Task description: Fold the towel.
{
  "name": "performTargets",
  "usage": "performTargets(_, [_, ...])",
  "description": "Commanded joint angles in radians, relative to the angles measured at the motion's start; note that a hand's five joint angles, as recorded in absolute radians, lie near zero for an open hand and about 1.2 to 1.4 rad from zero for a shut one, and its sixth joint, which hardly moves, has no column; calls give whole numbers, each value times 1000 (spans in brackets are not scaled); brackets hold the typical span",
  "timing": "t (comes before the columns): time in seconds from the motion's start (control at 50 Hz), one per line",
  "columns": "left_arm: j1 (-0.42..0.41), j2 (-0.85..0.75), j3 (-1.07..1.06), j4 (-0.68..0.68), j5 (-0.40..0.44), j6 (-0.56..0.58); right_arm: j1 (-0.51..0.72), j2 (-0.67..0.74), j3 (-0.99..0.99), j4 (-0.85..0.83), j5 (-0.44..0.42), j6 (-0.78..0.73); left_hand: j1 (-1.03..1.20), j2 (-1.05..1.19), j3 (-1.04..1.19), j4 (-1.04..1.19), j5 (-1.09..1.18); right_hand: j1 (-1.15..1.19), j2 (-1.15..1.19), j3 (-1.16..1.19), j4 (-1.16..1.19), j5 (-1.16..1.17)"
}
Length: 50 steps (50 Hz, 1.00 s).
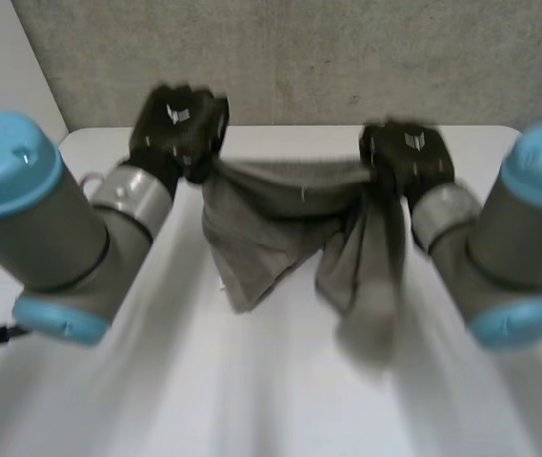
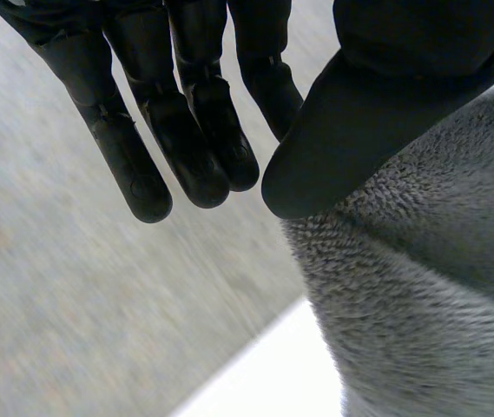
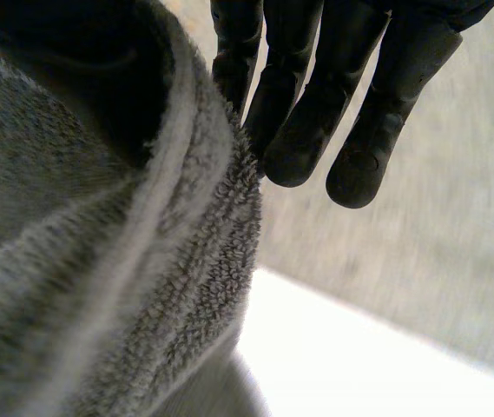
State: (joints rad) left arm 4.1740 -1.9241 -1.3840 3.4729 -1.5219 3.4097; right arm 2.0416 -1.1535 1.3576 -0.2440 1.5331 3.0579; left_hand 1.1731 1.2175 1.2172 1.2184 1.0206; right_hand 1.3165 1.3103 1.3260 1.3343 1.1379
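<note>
Grey towel point(image 1: 271, 224) hangs over the white counter point(image 1: 251, 381), slung between both hands. Left hand point(image 1: 177, 129): thumb point(image 2: 351, 122) clamps one top corner, fingers point(image 2: 194, 148) straight just beside the cloth. Right hand point(image 1: 406, 157): grasps the other top corner, with the hemmed edge touching its straight fingers point(image 3: 303, 130). The cloth droops below both.
</note>
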Motion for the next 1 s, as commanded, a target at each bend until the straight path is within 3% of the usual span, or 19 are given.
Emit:
performTargets(0.02, [21,-16,309,75,-14,-12,9,46,-582,85,-56,-346,223,179,179,178,201,80,86,70,62,84])
performTargets(0.14, [54,28,416,291,-76,-12,28,18,-696,17,-85,-350,223,179,179,178,201,80,86,70,62,84])
performTargets(0.22, [67,34,349,282,-83,-13,45,5,-658,118,-88,-355,223,179,179,178,201,80,86,70,62,84])
performTargets(0.36, [123,79,-23,256,-77,-13,37,29,-471,392,-128,-381,223,179,179,178,201,80,86,70,62,84])
performTargets(0.44, [144,86,-252,255,-75,-12,32,35,-347,442,-190,-416,223,179,179,178,201,80,86,70,62,84])
performTargets(0.52, [144,86,-373,252,-70,-7,28,55,-156,439,-275,-458,223,179,179,178,201,80,86,70,62,84])
performTargets(0.64, [147,71,-526,252,-29,-12,26,104,-35,399,-274,-442,223,179,179,178,201,34,40,24,16,38])
performTargets(0.68, [146,73,-542,252,-15,-12,25,109,30,335,-252,-406,223,179,179,178,201,-243,-237,-253,-261,-239])
performTargets(0.7, [146,76,-553,253,-9,-12,25,109,31,334,-252,-406,223,179,179,178,201,-245,-239,-255,-263,-241])
performTargets(0.74, [147,82,-556,253,-4,-13,2,98,101,263,-226,-338,223,179,179,178,201,-599,-593,-608,-617,-595])
performTargets(0.78, [147,86,-555,253,-3,-13,-9,92,129,234,-217,-306,223,179,179,178,201,-667,-661,-677,-685,-663])
performTargets(0.86, [146,89,-547,270,0,-13,-17,67,179,193,-215,-249,223,179,179,178,201,-612,-606,-622,-630,-608])
performTargets(0.92, [146,100,-527,279,5,-10,-18,32,239,170,-226,-232,223,179,179,178,201,-407,-400,-416,-424,-402])
performTargets(0.94, [146,105,-512,284,14,-7,-18,9,267,163,-231,-234,17,-27,-27,-28,-5,-287,-281,-297,-305,-283])
performTargets(0.96, [146,105,-512,284,14,-7,-18,-15,293,155,-238,-238,15,-29,-29,-30,-7,-176,-170,-185,-194,-172])
performTargets(1.0, [147,96,-469,284,69,-3,-20,-41,316,155,-246,-248,-458,-503,-502,-504,-480,-70,-64,-79,-88,-66])
